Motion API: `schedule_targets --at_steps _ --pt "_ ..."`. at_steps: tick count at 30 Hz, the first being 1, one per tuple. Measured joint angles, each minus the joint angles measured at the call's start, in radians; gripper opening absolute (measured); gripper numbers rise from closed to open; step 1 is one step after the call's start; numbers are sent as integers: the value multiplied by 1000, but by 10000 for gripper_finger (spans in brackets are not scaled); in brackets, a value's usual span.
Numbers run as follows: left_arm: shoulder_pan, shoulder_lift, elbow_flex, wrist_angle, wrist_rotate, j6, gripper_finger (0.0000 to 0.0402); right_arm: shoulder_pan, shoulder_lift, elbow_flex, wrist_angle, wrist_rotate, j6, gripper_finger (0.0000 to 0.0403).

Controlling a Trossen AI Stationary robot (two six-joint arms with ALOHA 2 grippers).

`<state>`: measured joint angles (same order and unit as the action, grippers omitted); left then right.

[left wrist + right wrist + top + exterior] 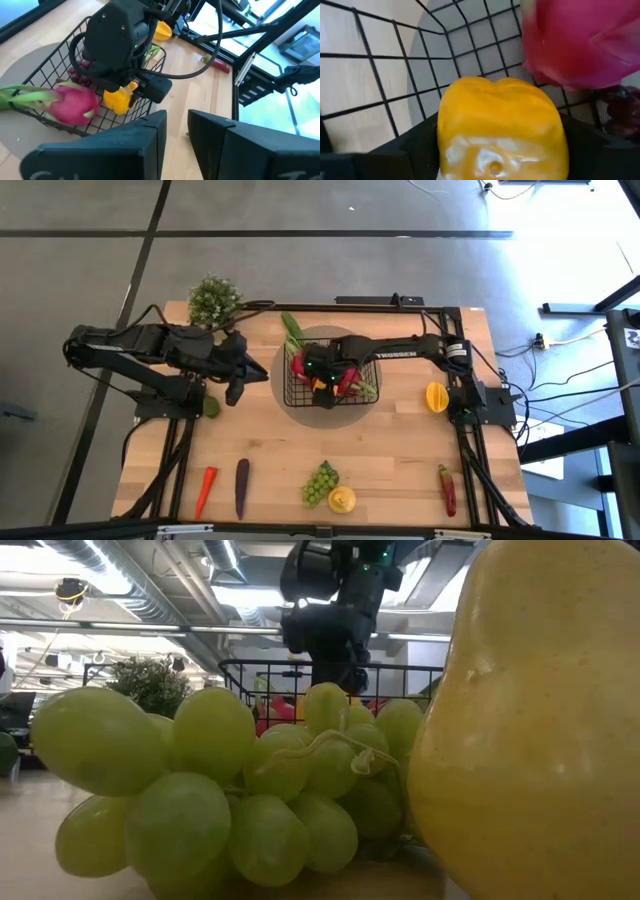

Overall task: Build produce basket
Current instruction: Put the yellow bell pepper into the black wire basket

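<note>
The black wire basket (300,395) stands mid-table on a grey round mat. In it lie a pink dragon fruit (75,102), another dragon fruit (580,40) and red pieces. My right gripper (500,147) reaches down into the basket, opening around a yellow pepper (119,99). My left gripper (177,135) hovers left of the basket, open by a narrow gap and holding nothing. On the table lie green grapes (320,483), a yellow pear, a carrot (205,490), an eggplant (241,485), a chili (447,490), a yellow fruit (436,396) and a green piece (211,407). My right gripper is releasing the yellow pepper, one dark finger (395,150) on each flank. It comes from above, slanting down into the basket. The pepper sits low inside the basket walls; whether it touches the mesh floor I cannot tell.
A bushy potted plant (213,300) stands at the far left corner, close behind my left arm. The grapes (230,790) and the yellow pear fill the low view near the table's near edge. Bare wood lies between the basket and the near row of produce.
</note>
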<state>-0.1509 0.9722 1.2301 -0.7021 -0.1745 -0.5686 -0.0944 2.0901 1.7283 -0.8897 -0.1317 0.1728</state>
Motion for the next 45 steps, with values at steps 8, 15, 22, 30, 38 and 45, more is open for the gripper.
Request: schedule_targets --at_steps 8,15,22,30,38,45 --pt "0 0 0 0 0 1 69 0 0 0 7 -21 2 325" --pt "0 0 0 -1 0 56 69 0 -1 0 10 -20 2 327" --pt "0 1 0 -1 0 58 69 0 -1 0 10 -20 2 327" --pt "0 1 0 -1 0 57 69 0 -1 0 10 -20 5 328" --pt "0 1 0 -1 0 56 69 0 -1 0 7 -20 3 328" --pt "0 1 0 -1 0 56 69 0 -2 0 0 -41 -11 328"
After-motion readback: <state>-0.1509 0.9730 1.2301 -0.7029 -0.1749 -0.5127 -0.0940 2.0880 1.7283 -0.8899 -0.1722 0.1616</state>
